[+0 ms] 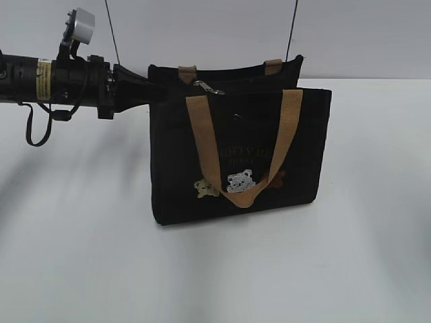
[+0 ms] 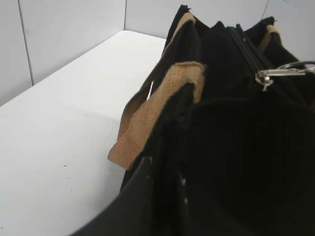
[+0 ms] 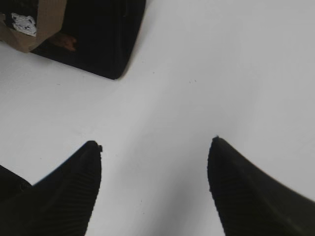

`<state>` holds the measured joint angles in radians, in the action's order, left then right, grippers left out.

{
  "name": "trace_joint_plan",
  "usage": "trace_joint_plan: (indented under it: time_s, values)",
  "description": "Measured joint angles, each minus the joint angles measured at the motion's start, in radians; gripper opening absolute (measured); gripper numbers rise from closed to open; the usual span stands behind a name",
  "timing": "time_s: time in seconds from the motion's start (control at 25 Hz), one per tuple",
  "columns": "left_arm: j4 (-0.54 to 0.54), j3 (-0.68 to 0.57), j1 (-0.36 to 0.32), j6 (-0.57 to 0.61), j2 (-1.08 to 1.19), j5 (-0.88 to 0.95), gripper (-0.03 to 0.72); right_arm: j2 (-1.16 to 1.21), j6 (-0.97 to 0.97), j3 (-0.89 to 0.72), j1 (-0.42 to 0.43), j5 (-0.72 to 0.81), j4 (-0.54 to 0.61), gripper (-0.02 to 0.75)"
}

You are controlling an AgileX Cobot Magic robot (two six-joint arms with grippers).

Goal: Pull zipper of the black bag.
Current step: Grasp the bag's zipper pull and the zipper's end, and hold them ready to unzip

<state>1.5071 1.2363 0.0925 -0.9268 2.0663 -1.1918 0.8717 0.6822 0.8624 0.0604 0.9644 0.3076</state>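
Note:
The black bag [image 1: 269, 141] stands upright on the white table, with tan handles [image 1: 202, 134] and small patches on its front. Its metal zipper pull [image 1: 210, 88] lies on top near the left end, and also shows in the left wrist view [image 2: 275, 73]. My left gripper [image 1: 149, 91] reaches in from the left and is shut on the bag's left top edge; in the left wrist view [image 2: 165, 182] black fabric fills the space between its fingers. My right gripper [image 3: 155, 145] is open and empty above bare table, with the bag's lower corner [image 3: 98, 44] ahead to its left. It is out of the exterior view.
The white table [image 1: 81, 256] extends all round the bag. A grey wall stands close behind it. Two thin black cables [image 1: 113, 33] hang down behind the bag.

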Motion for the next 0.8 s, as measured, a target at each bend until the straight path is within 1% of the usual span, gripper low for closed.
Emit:
trace_joint_plan:
  time_s: [0.12,0.4,0.56,0.8]
  values:
    - [0.0,0.0,0.0,0.0,0.0,0.0,0.036,0.105,0.053,0.047,-0.071,-0.034,0.007,0.515]
    - [0.002,0.0,0.0,0.0,0.0,-0.002,0.036,0.34,0.131,0.18,-0.26,-0.165,0.006,0.515]
    - [0.003,0.0,0.0,0.0,0.0,-0.004,0.036,0.442,0.2,0.251,-0.354,-0.233,0.006,0.515]
    - [0.004,0.0,0.0,0.0,0.0,-0.005,0.036,0.56,0.295,0.329,-0.478,-0.38,0.006,0.515]
